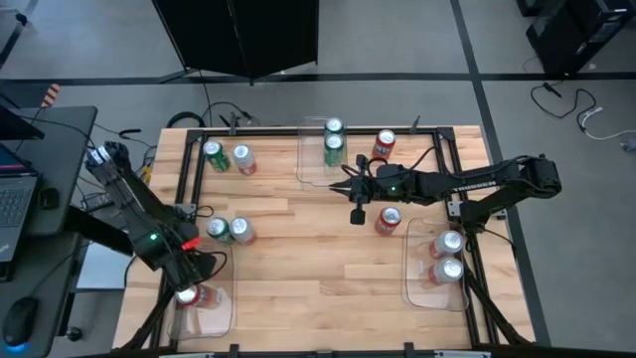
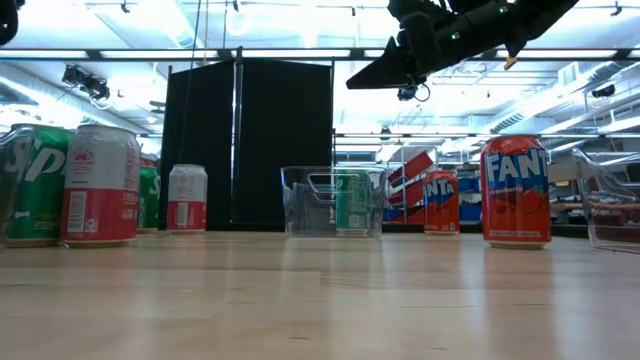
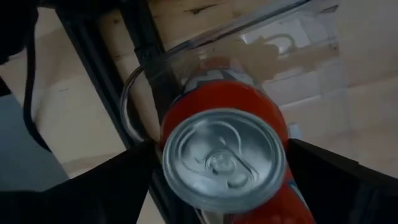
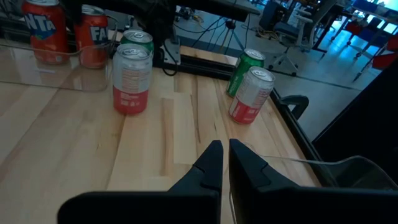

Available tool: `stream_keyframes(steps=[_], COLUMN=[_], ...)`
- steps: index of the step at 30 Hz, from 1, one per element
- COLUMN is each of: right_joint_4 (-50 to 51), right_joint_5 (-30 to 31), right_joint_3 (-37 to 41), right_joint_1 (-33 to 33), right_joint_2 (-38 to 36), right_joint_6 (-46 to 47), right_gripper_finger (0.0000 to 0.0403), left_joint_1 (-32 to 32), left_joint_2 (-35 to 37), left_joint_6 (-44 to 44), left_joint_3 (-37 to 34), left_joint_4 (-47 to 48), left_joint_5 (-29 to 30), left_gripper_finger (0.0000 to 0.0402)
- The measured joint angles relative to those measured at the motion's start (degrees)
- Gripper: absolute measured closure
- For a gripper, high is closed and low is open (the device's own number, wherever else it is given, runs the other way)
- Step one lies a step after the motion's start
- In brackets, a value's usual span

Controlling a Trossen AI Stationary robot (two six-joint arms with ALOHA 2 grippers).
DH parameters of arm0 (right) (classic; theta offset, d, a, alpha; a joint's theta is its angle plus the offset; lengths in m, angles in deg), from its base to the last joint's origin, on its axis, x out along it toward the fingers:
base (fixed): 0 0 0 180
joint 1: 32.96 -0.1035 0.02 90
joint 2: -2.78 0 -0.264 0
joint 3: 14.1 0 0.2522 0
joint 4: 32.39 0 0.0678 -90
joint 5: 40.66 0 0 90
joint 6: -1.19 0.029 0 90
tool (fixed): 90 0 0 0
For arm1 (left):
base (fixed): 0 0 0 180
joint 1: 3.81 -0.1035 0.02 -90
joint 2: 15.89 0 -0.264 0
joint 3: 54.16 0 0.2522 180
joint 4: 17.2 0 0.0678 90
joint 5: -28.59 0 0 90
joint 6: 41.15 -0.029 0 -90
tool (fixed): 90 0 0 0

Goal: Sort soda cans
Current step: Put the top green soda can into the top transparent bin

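Left gripper (image 1: 187, 295) hangs over the clear tray (image 1: 221, 316) at the table's front left corner, its fingers (image 3: 348, 186) spread wide on either side of a red can (image 3: 227, 155) standing in that tray; whether they touch it cannot be told. Right gripper (image 1: 355, 186), fingers pressed together and holding nothing, reaches over the table's middle, just beside the back tray (image 1: 310, 164) with two green cans (image 1: 334, 139). Two red cans (image 1: 446, 256) stand in the right tray (image 1: 412, 268). More cans stand loose on the wooden table (image 1: 318, 259), among them a red one (image 1: 388, 220) beside the right tray.
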Motion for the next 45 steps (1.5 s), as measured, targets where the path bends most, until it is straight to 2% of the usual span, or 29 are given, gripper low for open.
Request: stream_keyframes(steps=[7,11,15,18,24,27,34,39,42,45], right_joint_4=[0.0,-0.02,-0.02,-0.04,0.03,0.17,6.07,6.04,5.18,4.59], right_joint_5=[0.0,0.0,0.0,-1.4,-2.64,-2.62,-2.62,-2.57,-2.58,-2.56], right_joint_3=[0.0,0.0,0.0,0.0,0.0,-0.43,-3.06,-3.1,-3.1,-3.13], right_joint_1=[0.0,0.0,0.0,0.0,-0.02,-0.17,-0.25,-1.1,-1.67,-2.11], right_joint_2=[0.0,0.0,0.0,0.0,0.0,0.0,-0.02,0.06,0.71,1.73], right_joint_6=[-0.02,-0.14,-0.07,0.04,0.04,0.79,4.52,7.09,8.72,10.04], right_gripper_finger=[0.0389,0.0389,0.0389,0.0389,0.0389,0.0389,0.0389,0.0389,0.0388,0.0382], left_joint_1=[0.0,0.0,0.0,0.0,-0.07,-0.99,-6.94,-12.45,-15.52,-18.93], left_joint_2=[0.0,0.0,0.0,-0.31,-0.61,-0.68,-0.7,-0.72,-0.71,-0.4], left_joint_6=[-0.02,0.13,-0.88,-5.01,-19.22,-27.26,-43.31,-56.77,-63.2,-67.35], left_joint_3=[5.56,8.58,9.86,9.86,9.49,8.42,3.5,0.84,-0.21,-0.35], left_joint_4=[8.72,11.92,12.47,12.39,8.94,4.49,-8.34,-16.36,-17.52,-17.57], left_joint_5=[0.32,4.0,12.91,24.61,48.69,55.4,60.98,65.82,69.55,69.46], left_gripper_finger=[0.0044,0.0044,0.0046,0.0056,0.0102,0.0129,0.017,0.0196,0.0226,0.0276])
